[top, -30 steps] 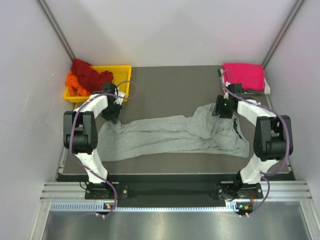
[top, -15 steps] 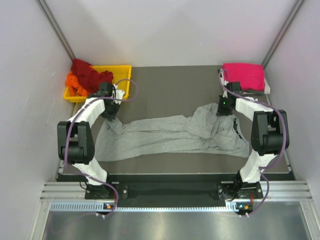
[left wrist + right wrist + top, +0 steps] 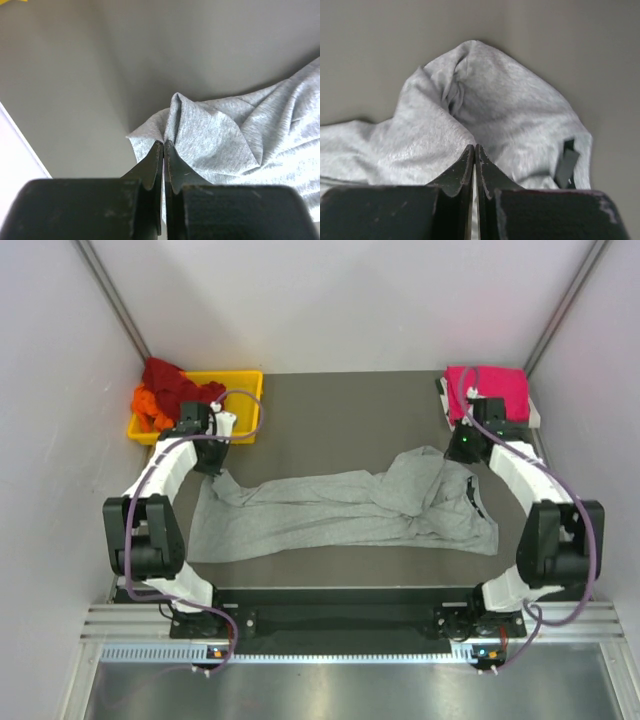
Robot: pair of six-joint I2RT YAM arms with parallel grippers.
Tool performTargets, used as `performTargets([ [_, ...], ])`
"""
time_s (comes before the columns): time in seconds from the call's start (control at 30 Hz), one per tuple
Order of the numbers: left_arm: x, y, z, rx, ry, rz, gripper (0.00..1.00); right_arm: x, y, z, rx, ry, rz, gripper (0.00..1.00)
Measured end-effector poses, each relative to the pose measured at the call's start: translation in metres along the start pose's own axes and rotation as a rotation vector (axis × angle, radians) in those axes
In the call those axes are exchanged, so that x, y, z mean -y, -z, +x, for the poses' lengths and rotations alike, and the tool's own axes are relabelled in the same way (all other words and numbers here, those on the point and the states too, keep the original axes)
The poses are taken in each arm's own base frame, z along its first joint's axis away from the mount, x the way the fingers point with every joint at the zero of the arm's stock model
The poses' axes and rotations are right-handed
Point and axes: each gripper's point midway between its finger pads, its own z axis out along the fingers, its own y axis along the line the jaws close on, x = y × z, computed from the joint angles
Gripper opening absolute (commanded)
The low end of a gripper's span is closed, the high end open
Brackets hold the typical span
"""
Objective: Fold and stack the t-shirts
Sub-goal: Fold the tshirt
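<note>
A light heather-grey t-shirt (image 3: 340,505) lies crumpled and stretched across the middle of the table, its dark collar (image 3: 472,498) near the right end. My left gripper (image 3: 212,466) is shut on the shirt's upper left corner; in the left wrist view the cloth (image 3: 220,135) tents up into the jaw tips (image 3: 163,143). My right gripper (image 3: 452,454) is shut at the shirt's upper right peak, and grey cloth (image 3: 485,100) spreads from the tips (image 3: 474,147). A folded magenta-pink t-shirt (image 3: 490,392) lies at the back right.
A yellow tray (image 3: 245,380) at the back left holds a dark red t-shirt (image 3: 172,380) and an orange one (image 3: 150,405). White walls close in on both sides and the back. The table's near edge lies just below the shirt.
Both arms have swung outward. The shirt's upper left corner has moved left and its upper right peak slightly right, pulling the cloth a little longer.
</note>
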Motion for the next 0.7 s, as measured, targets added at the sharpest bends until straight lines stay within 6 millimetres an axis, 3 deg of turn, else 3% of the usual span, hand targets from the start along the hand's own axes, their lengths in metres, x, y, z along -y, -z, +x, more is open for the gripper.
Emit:
performTargets([
  [0.17,-0.008,0.018,-0.005,0.048,-0.009,-0.017,0.00,0.023,0.055,0.007,0.079,-0.053,0.026,0.00],
  [0.33,-0.040,0.047,-0.001,0.101,0.004,-0.114,0.00,0.048,0.084,0.045,0.057,-0.124,0.079,0.00],
  [0.43,-0.046,0.046,0.028,0.049,0.002,-0.144,0.00,0.057,0.088,0.073,0.000,-0.159,0.097,0.00],
  [0.6,-0.029,0.023,0.088,-0.111,-0.038,-0.103,0.00,0.068,0.085,0.116,-0.098,-0.213,0.129,0.00],
  [0.7,-0.021,0.017,0.113,-0.180,-0.056,-0.081,0.00,0.071,0.085,0.124,-0.123,-0.232,0.143,0.00],
])
